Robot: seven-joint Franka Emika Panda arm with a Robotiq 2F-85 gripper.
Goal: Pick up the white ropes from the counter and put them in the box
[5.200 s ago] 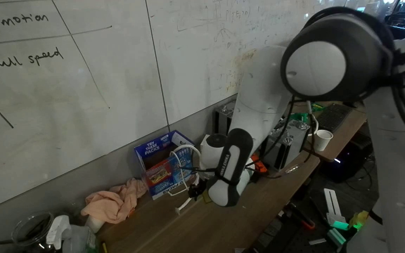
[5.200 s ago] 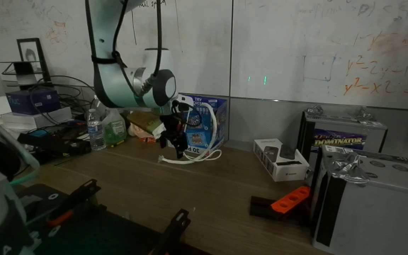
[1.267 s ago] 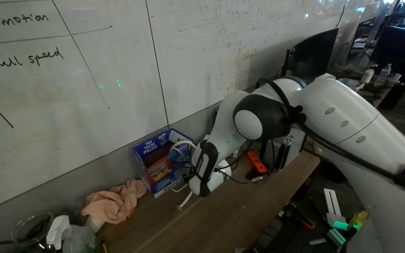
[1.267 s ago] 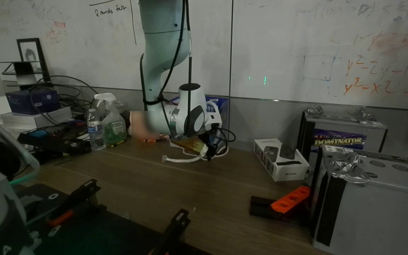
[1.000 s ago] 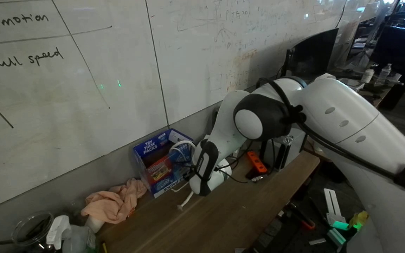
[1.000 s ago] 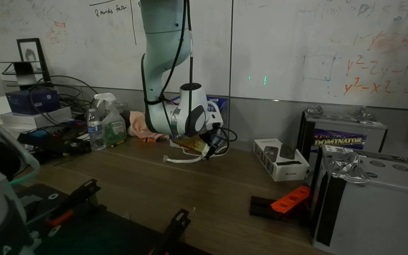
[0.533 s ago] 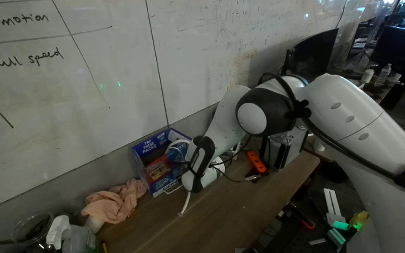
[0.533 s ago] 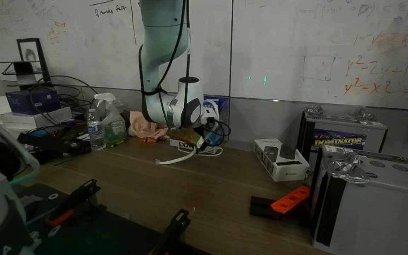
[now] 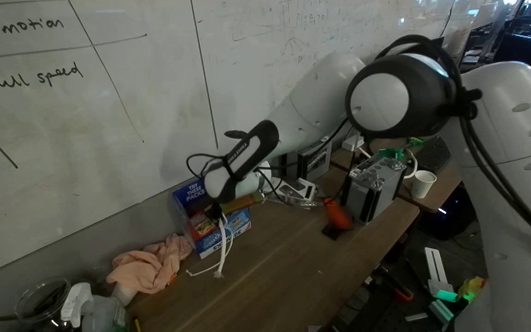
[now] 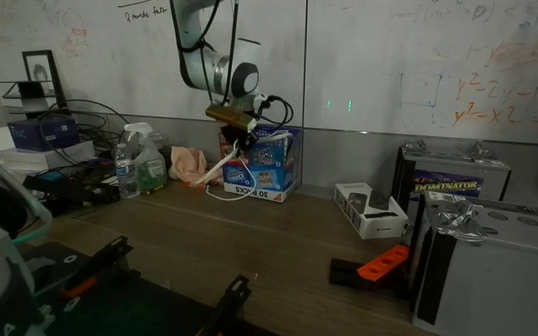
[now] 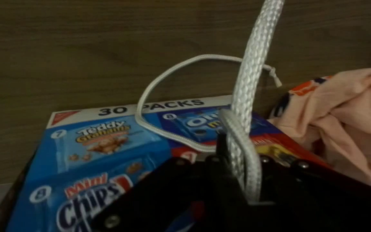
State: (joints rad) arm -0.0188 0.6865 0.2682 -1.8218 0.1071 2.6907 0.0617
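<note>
My gripper point(image 9: 215, 213) is shut on the white ropes point(image 9: 223, 246), raised over the front side of the blue snack box point(image 9: 219, 240). In the wrist view two strands of the ropes point(image 11: 251, 64), one thick and one thin, run up out of the jaws, and a thin loop crosses the printed face of the box point(image 11: 108, 138). From the gripper point(image 10: 242, 140) the loose ends hang in front of the box point(image 10: 269, 179), low toward the counter; whether they touch it I cannot tell. Another stretch of rope bends out behind the gripper near the box's upper edge. Most of the box's opening is hidden by the arm.
A peach cloth point(image 9: 150, 267) lies beside the box, with a spray bottle point(image 10: 150, 161) and a water bottle point(image 10: 125, 170) further along. A white carton point(image 10: 371, 212), an orange tool point(image 10: 383, 263) and grey battery-like units point(image 10: 484, 261) stand on the other side. The whiteboard rises behind.
The gripper has closed on the ropes and risen from the counter, moving up toward the box. The ropes came along, and their ends now dangle in front of it.
</note>
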